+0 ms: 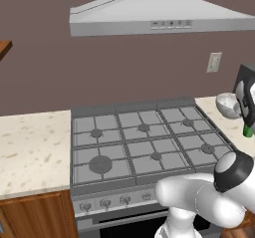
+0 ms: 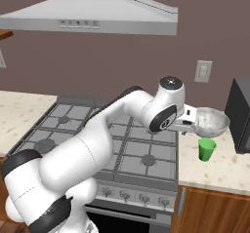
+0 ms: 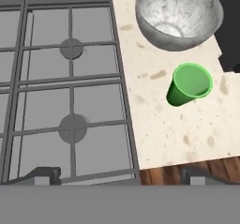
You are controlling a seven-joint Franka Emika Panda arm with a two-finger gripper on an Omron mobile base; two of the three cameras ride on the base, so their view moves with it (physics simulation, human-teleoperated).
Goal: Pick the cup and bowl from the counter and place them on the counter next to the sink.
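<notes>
A simulated kitchen: on the cream speckled stone counter [image 3: 164,124], right of the stovetop [image 3: 61,78], the small green cup [image 3: 189,85] stands before the pale shiny bowl [image 3: 178,14]. We centre our gripper [image 3: 117,178], fingertips spread apart, above the cup before descending.

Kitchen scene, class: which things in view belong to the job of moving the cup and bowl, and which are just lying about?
Belong to the job:
cup
bowl
counter

Just lying about:
stovetop
range hood
wall outlet
dark appliance beside the bowl
</notes>
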